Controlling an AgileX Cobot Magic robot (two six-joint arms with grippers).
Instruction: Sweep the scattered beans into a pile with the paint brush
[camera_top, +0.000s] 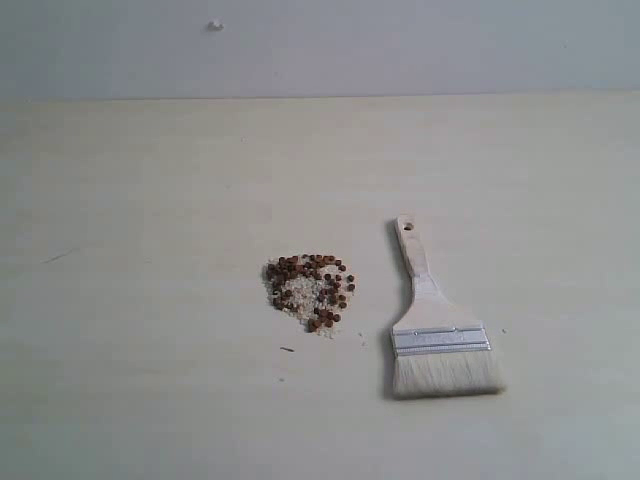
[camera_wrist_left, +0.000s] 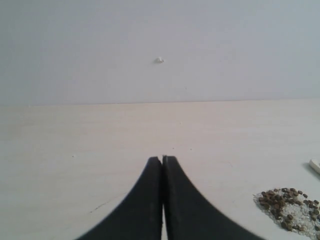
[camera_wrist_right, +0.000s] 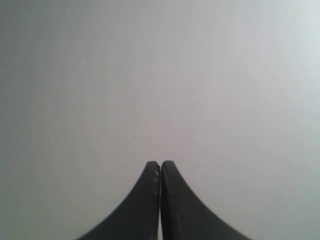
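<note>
On the pale worktop (camera_top: 150, 200), tiny reddish-brown beans (camera_top: 308, 290) lie near the wide, wooden-handled, white-bristled paint brush (camera_top: 435, 330). Our left gripper (camera_wrist_left: 162, 159) and right gripper (camera_wrist_right: 160, 164) hold fingers together, empty; we should part the right's and take the handle squarely.

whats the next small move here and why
Probably open the right pincer and bring it over the brush handle. The brush lies flat and untouched on the right side, beside the beans, and both pincers are shut, the left pincer included, holding nothing.
</note>
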